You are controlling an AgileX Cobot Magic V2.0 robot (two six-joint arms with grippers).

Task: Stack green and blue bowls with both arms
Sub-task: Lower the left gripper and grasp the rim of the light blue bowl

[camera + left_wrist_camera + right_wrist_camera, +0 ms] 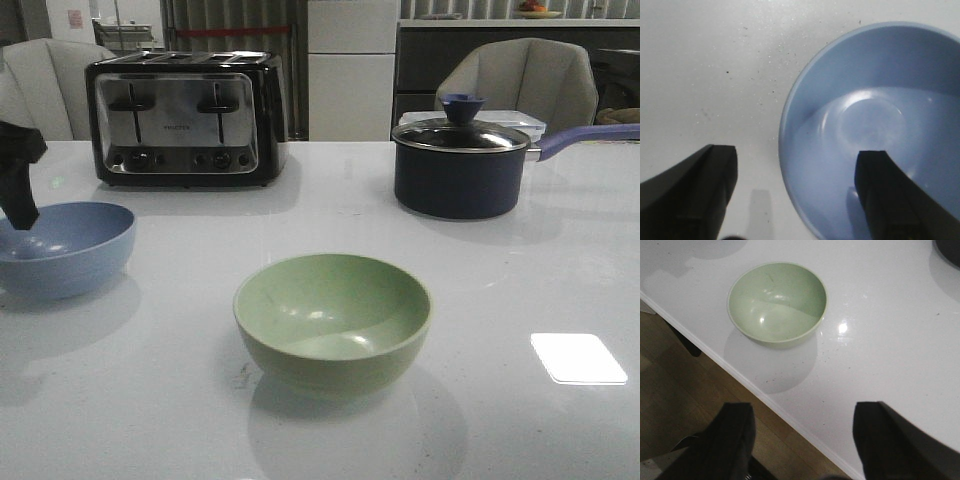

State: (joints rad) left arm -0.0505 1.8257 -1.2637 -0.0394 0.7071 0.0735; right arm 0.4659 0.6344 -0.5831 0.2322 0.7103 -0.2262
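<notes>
While the left gripper (796, 195) straddles the blue bowl's (880, 125) rim, jaws apart, the right gripper (802, 440) hovers beside the green bowl (777, 304), jaws apart.

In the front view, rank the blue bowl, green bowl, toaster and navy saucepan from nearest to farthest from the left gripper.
1. Dusty blue matte bowl, far left; the left gripper has one finger inside its rim.
2. and 3. Chrome-and-black toaster, back left, and pale sage green matte bowl, front centre: too close to call.
4. Dark navy saucepan with glass lid, back right.
</notes>
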